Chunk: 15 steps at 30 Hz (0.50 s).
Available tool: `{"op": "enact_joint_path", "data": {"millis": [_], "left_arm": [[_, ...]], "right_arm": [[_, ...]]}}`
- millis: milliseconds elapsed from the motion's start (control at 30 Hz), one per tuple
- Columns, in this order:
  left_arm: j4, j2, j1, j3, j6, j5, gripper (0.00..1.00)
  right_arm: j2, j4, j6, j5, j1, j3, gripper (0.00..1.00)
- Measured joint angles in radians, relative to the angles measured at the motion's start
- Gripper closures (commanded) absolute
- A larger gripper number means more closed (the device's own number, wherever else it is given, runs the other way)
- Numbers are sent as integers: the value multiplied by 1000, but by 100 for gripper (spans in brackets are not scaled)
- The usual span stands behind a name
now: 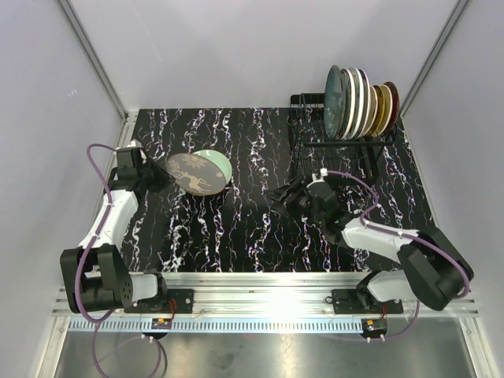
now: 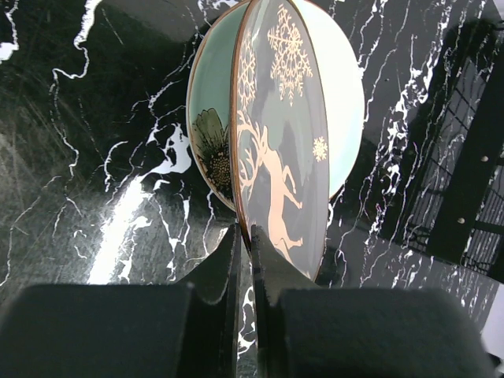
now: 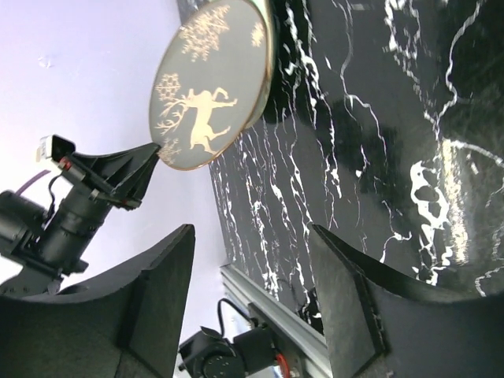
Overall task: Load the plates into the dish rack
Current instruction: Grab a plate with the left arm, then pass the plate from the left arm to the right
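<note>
My left gripper (image 1: 163,178) is shut on the rim of a grey-brown plate with a gold reindeer and snowflakes (image 1: 191,175), lifted off a pale teal plate (image 1: 220,163) that lies beneath it on the table. In the left wrist view the reindeer plate (image 2: 279,142) stands edge-on between my fingers (image 2: 224,264), the teal plate (image 2: 342,102) behind it. My right gripper (image 1: 282,197) is open and empty at mid-table, facing left; its view shows the reindeer plate (image 3: 209,83) far off. The black wire dish rack (image 1: 346,146) at the back right holds several upright plates (image 1: 358,102).
The table is black marble with white veins (image 1: 252,228). Grey walls close in on the left, back and right. An aluminium rail (image 1: 260,303) runs along the near edge with both arm bases.
</note>
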Motion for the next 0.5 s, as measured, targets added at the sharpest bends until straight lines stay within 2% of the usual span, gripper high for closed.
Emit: {"op": "enact_joint_path", "data": {"millis": [500], "left_arm": [[6, 0, 0, 0, -12, 60, 100]], "right_arm": [[443, 269, 255, 1, 104, 129, 33]]}}
